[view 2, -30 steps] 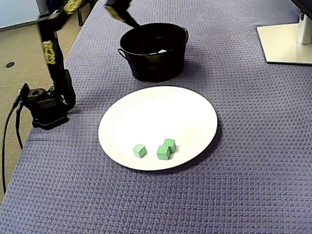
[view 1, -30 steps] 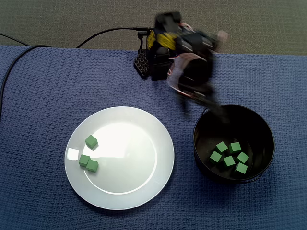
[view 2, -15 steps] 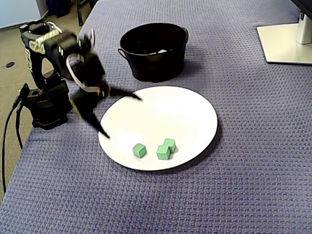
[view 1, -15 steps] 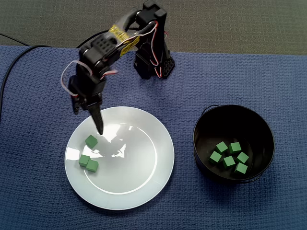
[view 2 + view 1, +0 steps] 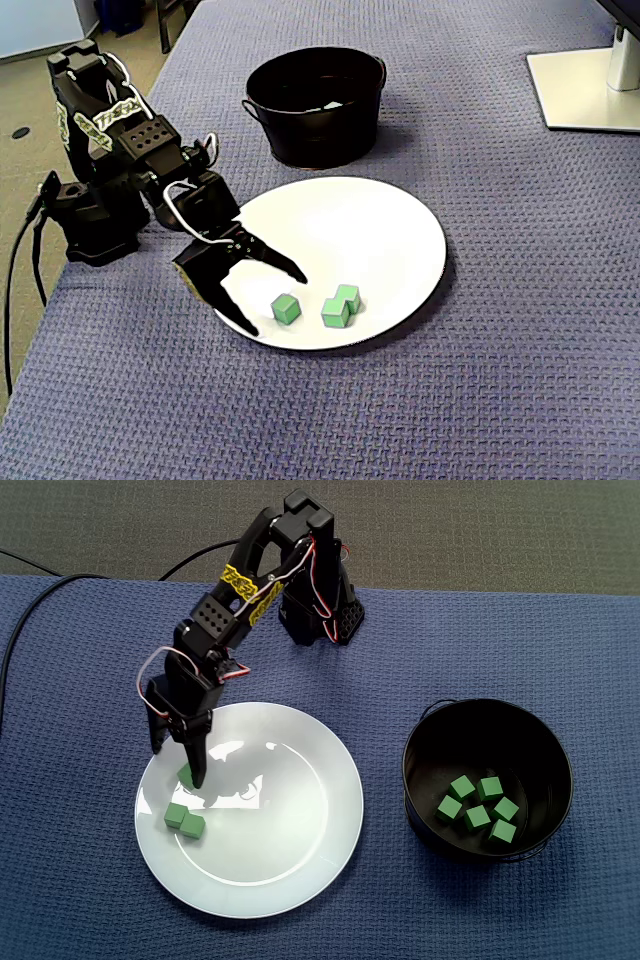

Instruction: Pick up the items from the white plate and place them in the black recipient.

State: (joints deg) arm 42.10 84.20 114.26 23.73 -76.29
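**Green cubes: heading back to the plate for the next one**

Counting three green cubes waiting on the near side of the white plate in a fixed view: a touching pair and, just beside it, a single cube. Reaching for that single one now, with the gripper spread wide and carrying nothing. Hanging low over the plate, one finger on each side of the cube, seemingly not yet touching it.

Confirming the same in a fixed view looking down: gripper pointing at the single cube, with the pair just below it in that picture.

Coming straight from the black bucket, the arm's place a second ago. Sitting clearly lower over the plate than half a second ago.

Reading this as one drop-off finished and a fresh pick beginning. Finding six cubes already lying in the bucket farther back on the blue cloth, the same count as a second ago, and three remaining.

Judging the next move as a plain squeeze on the single cube, while taking care not to nudge the pair.
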